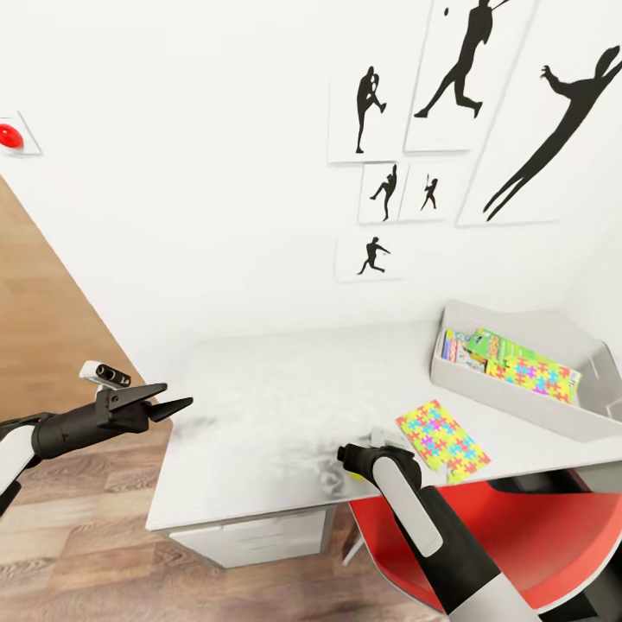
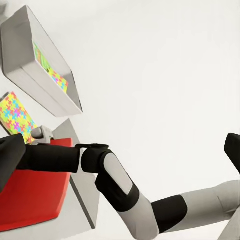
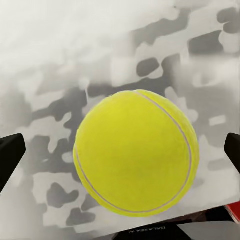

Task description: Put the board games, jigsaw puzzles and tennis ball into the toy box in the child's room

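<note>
Between the wide-open fingers of the right gripper (image 3: 120, 150), gripping nothing, the fuzzy yellow-green tennis ball (image 3: 136, 152) sits on the pale grey mottled table (image 1: 259, 380), probably light, springy and prone to roll, so best pinched across its middle, with the shallow grey-beige toy box (image 1: 518, 397) beyond.

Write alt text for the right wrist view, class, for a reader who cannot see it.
A yellow tennis ball lies on the mottled pale grey table, centred between the right gripper's two dark fingertips, which stand wide apart and do not touch it.
</note>
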`<state>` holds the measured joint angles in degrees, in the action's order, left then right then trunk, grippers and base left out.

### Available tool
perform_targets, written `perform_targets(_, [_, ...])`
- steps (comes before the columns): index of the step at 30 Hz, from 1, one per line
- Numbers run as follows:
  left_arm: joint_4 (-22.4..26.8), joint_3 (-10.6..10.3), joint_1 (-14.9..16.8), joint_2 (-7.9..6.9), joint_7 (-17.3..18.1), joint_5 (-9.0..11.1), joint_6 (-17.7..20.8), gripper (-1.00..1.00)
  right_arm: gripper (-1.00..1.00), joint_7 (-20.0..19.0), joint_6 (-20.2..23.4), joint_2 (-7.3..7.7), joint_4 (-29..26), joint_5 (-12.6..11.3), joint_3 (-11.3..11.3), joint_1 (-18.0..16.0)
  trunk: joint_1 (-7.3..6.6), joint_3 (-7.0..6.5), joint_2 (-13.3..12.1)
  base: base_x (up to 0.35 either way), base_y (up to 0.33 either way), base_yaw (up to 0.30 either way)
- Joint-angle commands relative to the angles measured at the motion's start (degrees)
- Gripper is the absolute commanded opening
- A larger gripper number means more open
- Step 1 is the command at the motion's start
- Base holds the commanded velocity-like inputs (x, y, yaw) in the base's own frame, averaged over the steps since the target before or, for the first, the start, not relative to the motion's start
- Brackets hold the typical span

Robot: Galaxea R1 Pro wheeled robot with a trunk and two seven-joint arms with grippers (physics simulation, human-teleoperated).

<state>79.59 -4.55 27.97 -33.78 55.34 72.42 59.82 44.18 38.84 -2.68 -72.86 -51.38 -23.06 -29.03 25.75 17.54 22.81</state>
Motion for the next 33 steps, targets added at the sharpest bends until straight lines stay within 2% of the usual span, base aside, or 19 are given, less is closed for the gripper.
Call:
perform_targets(1, [-0.1,-0.1,0.1,-0.06,0.2,0.1,0.2,1.0,1.0,0.6,0.1,0.02,-0.1,-0.5,-0.1,-0.1,0.04,0.11,0.1,0.046,0.0,0.0])
perform_targets(11, [-0.1,0.0,0.1,-0.06,0.2,0.0,0.2,1.0,1.0,0.6,0.1,0.13,0.0,-0.5,-0.1,-0.1,0.04,0.11,0.1,0.103,0.0,0.0])
perform_targets(33, [-0.1,0.0,0.1,-0.06,0.2,0.0,0.2,1.0,1.0,0.6,0.2,0.18,0.0,-0.6,-0.1,-0.1,0.04,1.0,0.1,-0.026,0.0,0.0])
